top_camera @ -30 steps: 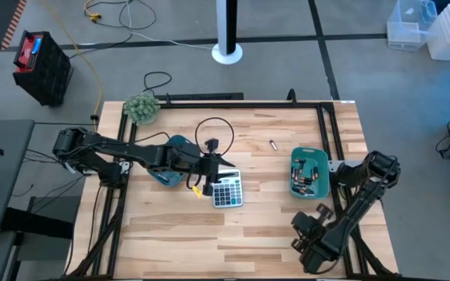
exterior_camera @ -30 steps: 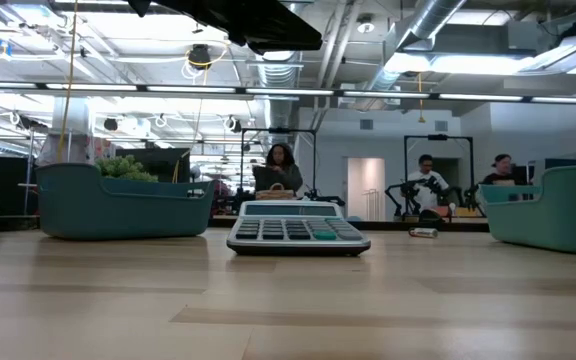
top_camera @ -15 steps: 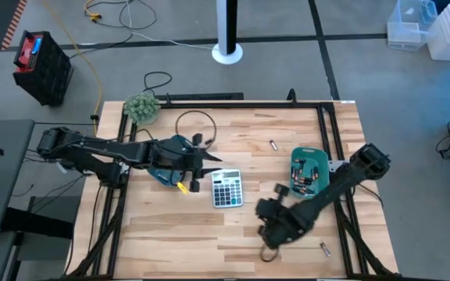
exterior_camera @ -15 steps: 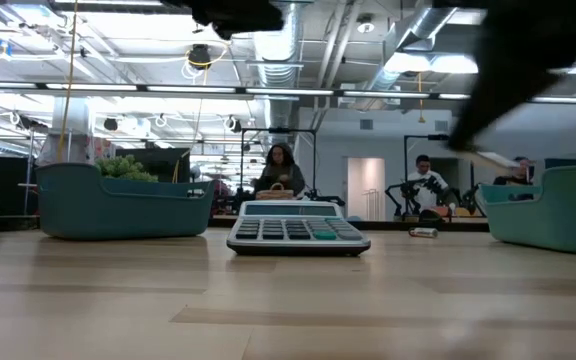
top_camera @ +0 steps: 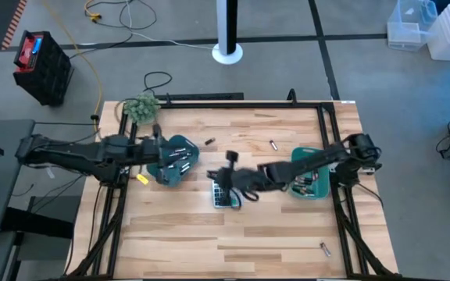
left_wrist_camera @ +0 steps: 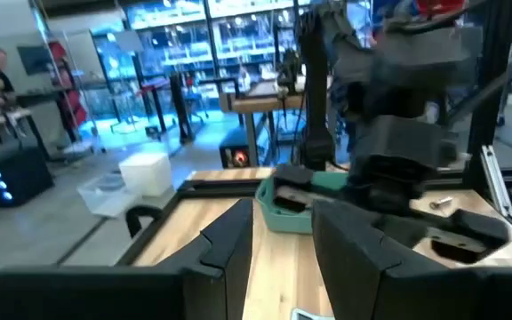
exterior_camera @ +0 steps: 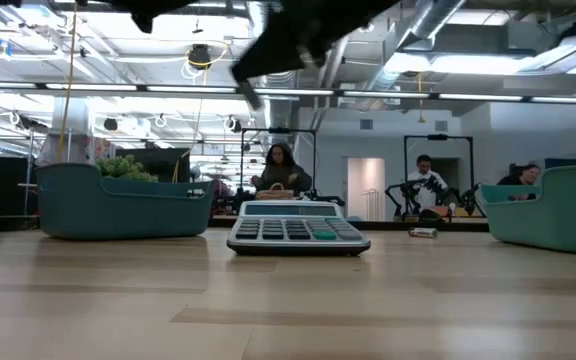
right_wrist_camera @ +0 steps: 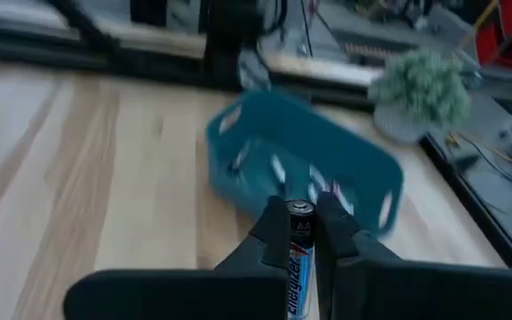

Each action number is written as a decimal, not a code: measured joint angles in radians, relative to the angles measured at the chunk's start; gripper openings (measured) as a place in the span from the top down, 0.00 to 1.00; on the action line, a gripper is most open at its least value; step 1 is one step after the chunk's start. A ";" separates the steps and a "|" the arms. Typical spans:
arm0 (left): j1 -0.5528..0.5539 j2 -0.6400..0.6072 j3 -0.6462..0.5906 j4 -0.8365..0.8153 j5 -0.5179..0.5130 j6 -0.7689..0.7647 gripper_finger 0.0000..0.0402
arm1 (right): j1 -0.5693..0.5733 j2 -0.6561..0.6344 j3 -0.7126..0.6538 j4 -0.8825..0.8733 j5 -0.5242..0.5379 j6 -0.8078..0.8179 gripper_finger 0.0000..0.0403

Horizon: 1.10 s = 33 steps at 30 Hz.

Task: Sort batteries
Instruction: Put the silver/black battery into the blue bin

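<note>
My right gripper (top_camera: 226,176) reaches across the table from the right and hovers over the grey calculator (top_camera: 223,195), shut on a dark and silver battery (right_wrist_camera: 299,242). It points toward the left teal tray (top_camera: 175,161), which holds several batteries and also shows in the right wrist view (right_wrist_camera: 302,174). My left gripper (left_wrist_camera: 281,244) is open and empty over that tray's left end (top_camera: 158,148). The right teal tray (top_camera: 309,173) holds several batteries. Loose batteries lie on the table at the far middle (top_camera: 273,144), (top_camera: 208,141) and near the front right (top_camera: 324,248). My right gripper pinches the battery's long sides (right_wrist_camera: 299,253) between its two fingers. The battery stands crosswise to the fingers, with its capped end (right_wrist_camera: 300,208) sticking up toward the wrist camera. It is lifted clear of the table, above the calculator.
A small green plant (top_camera: 141,107) stands at the far left corner. A yellow bit (top_camera: 141,178) lies beside the left tray. A black frame (top_camera: 330,133) runs along the table's edges. In the low view the calculator (exterior_camera: 298,228) stands between the two trays.
My right gripper has swept from the table's near right corner toward the left, up over the calculator, with the battery. My left gripper has drawn back from the calculator toward the table's left edge, to the left tray.
</note>
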<state>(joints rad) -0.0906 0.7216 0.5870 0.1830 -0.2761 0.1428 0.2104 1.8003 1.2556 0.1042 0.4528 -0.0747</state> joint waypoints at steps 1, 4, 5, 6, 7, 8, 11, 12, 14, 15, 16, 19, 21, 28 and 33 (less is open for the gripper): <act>0.000 -0.032 -0.015 -0.001 -0.001 0.006 0.72 | -0.022 0.003 0.000 0.041 -0.033 -0.012 0.95; 0.000 -0.107 -0.052 -0.004 -0.003 0.024 0.72 | -0.085 0.029 0.000 0.189 -0.158 -0.019 0.95; 0.000 -0.131 -0.065 -0.005 -0.002 0.031 0.72 | -0.103 0.043 0.002 0.249 -0.191 -0.010 0.95; 0.000 -0.152 -0.076 -0.007 -0.002 0.037 0.72 | -0.117 0.057 0.002 0.289 -0.220 -0.004 0.95; 0.000 -0.165 -0.083 -0.008 -0.003 0.040 0.72 | -0.131 0.082 0.001 0.339 -0.248 0.002 0.95; 0.000 -0.182 -0.089 -0.009 -0.002 0.044 0.72 | -0.142 0.115 0.001 0.418 -0.274 0.011 0.95; 0.000 -0.216 -0.114 -0.013 -0.002 0.044 0.72 | -0.177 0.212 0.001 0.625 -0.326 0.050 0.95; 0.000 -0.225 -0.120 -0.011 -0.002 0.044 0.72 | -0.188 0.247 0.012 0.691 -0.342 0.067 0.95; 0.000 -0.240 -0.133 -0.014 -0.002 0.050 0.72 | -0.212 0.309 0.044 0.770 -0.359 0.102 0.95; 0.000 -0.241 -0.136 -0.017 -0.002 0.055 0.72 | -0.224 0.338 0.071 0.778 -0.368 0.118 0.95; 0.000 -0.241 -0.136 -0.020 -0.002 0.055 0.72 | -0.235 0.368 0.101 0.774 -0.378 0.130 0.95; 0.000 -0.240 -0.137 -0.045 -0.003 0.068 0.72 | -0.260 0.436 0.194 0.695 -0.390 0.153 0.94; 0.000 -0.234 -0.137 -0.051 -0.012 0.082 0.72 | -0.269 0.464 0.252 0.614 -0.395 0.154 0.90; 0.000 -0.230 -0.137 -0.058 -0.045 0.092 0.72 | -0.291 0.489 0.373 0.394 -0.398 0.146 0.68; 0.000 -0.230 -0.137 -0.058 -0.048 0.100 0.72 | -0.301 0.445 0.372 0.313 -0.394 0.090 0.51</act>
<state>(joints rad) -0.0902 0.4915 0.4496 0.1249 -0.3237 0.2424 -0.0902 2.2457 1.6276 0.4171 0.0585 0.0148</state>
